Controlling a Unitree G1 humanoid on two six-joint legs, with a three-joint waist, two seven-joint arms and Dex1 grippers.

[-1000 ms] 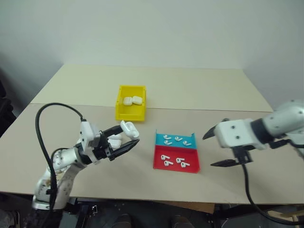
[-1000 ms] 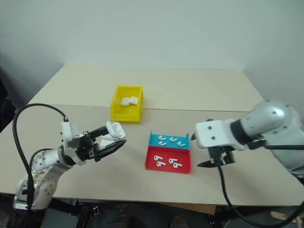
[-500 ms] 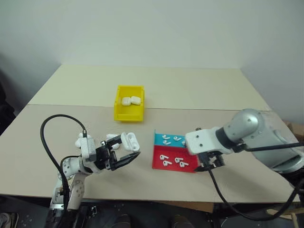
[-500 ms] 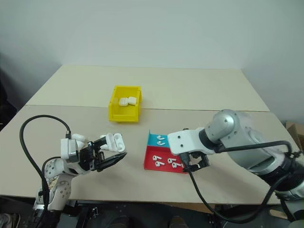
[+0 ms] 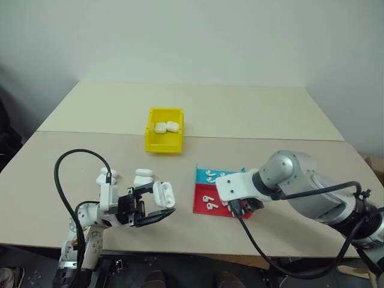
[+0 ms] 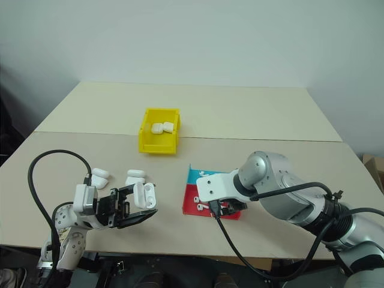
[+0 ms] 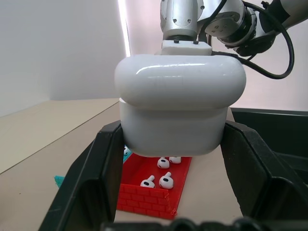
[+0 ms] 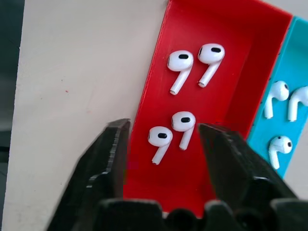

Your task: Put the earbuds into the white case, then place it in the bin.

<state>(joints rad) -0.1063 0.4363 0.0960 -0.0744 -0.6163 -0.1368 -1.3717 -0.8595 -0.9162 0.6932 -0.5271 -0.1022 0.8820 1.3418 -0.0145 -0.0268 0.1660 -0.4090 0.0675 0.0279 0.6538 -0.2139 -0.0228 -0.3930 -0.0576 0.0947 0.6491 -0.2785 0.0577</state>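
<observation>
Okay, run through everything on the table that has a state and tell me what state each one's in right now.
white case: lid flipped open, held in the left gripper.
right gripper: open, fingers either side of a pair of earbuds in the red half of the tray.
bin: upright, two closed cases inside.
spare cases: open, lying on the table by the left arm.
</observation>
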